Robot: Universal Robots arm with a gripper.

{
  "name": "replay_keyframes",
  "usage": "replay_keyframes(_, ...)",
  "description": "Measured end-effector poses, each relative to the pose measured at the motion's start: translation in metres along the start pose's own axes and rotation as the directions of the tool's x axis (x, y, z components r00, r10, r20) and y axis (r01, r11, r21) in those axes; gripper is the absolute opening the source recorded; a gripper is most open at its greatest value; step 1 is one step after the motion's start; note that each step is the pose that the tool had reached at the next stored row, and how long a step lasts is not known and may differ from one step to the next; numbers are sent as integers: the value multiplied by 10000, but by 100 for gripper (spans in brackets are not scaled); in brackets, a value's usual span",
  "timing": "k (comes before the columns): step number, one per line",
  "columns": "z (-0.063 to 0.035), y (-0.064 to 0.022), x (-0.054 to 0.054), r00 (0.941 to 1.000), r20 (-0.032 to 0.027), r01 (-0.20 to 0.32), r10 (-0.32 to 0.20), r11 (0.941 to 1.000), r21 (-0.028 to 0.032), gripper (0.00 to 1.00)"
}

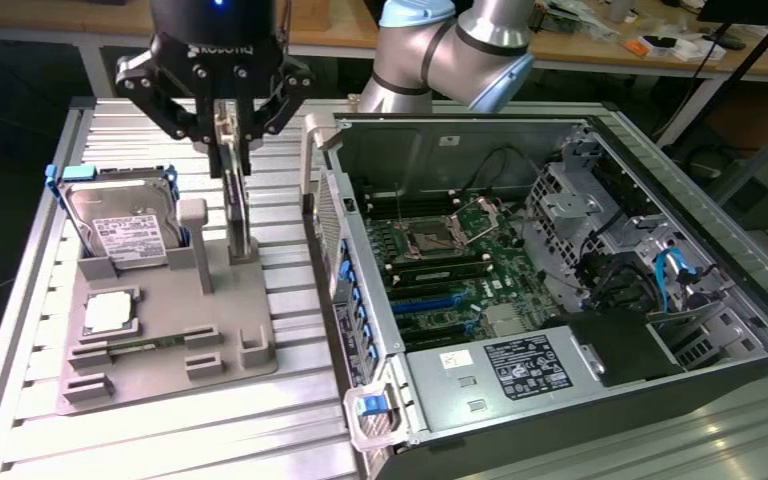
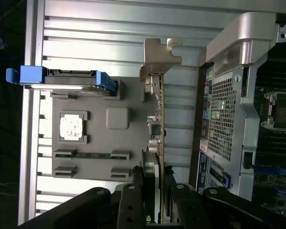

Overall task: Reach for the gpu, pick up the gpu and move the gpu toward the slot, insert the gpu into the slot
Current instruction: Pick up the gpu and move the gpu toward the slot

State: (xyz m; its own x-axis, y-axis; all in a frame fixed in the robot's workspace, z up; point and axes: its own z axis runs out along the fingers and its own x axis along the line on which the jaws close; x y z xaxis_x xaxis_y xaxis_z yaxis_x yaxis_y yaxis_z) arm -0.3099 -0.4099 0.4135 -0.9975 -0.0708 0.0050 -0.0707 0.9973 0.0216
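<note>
Gpu [image 1: 236, 205]: upright in grey fixture [image 1: 171, 340], centre-left of exterior view, top edge clamped by gripper [image 1: 232, 138] with fingers [image 1: 212, 125] closed; judged best lifted straight up, kept vertical and clear of fixture posts, before heading for blue slot [image 1: 427, 300].

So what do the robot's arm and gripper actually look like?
The arm is a thick silver-grey tube with rounded joints and a pale blue end cap. The gripper is black, with white ROBOTIQ lettering, a small blue light above, and a grasping end built from hinged bars.
</note>
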Motion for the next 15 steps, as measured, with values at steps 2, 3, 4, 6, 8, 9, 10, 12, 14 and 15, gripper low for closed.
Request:
replay_keyframes(2, -90, 2, 1, 10000, -1, 0, 0, 10000, 1, 27)
replay_keyframes(3, -136, 4, 1, 10000, 1, -1, 1, 10000, 0, 27)
replay_keyframes(4, -230, 6, 1, 10000, -1, 0, 0, 10000, 1, 27)
replay_keyframes(6, -320, 7, 2, 10000, 0, 0, 0, 10000, 0, 27)
replay_keyframes(8, -355, 8, 2, 10000, 1, -1, 1, 10000, -1, 27)
replay_keyframes(9, -355, 8, 2, 10000, 1, 0, 0, 10000, -1, 27)
replay_keyframes(10, -355, 8, -8, 10000, 2, 0, 0, 10000, -1, 27)
replay_keyframes(12, -357, 3, -76, 10000, -7, -1, 1, 10000, -16, 27)
replay_keyframes(14, -357, -1, -135, 10000, -12, -1, 1, 10000, -35, 27)
replay_keyframes(15, -357, -3, -169, 10000, -15, -1, 1, 10000, -39, 27)
